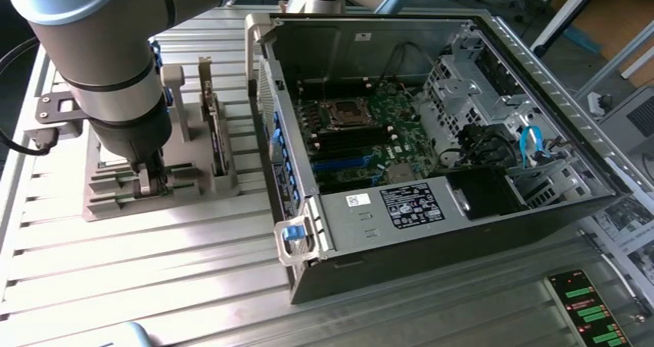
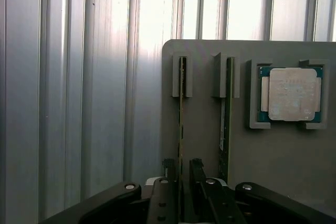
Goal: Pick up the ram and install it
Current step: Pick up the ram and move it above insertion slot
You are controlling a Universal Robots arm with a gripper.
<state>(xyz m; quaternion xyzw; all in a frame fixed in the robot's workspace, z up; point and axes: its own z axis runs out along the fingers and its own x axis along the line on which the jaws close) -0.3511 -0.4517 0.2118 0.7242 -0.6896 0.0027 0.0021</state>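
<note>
Two ram sticks stand on edge in slots of a grey holder plate (image 2: 205, 145). One ram (image 2: 181, 124) runs between my fingers; the other ram (image 2: 224, 124) stands one slot over. My gripper (image 2: 181, 170) is open, with one finger (image 2: 167, 174) on each side of the first stick and a small gap to it. In the exterior view the gripper (image 1: 152, 180) is down at the holder (image 1: 112, 198), to the left of the open computer case (image 1: 430, 132). The motherboard (image 1: 378, 144) with its memory slots (image 1: 353, 142) lies inside the case.
A square silver processor chip (image 2: 290, 94) sits in its own pocket on the holder. An expansion card (image 1: 214, 129) stands upright on the holder, at its side near the case. The table (image 1: 153, 270) is ribbed aluminium. A panel with green lights (image 1: 593, 309) lies at the exterior view's lower right.
</note>
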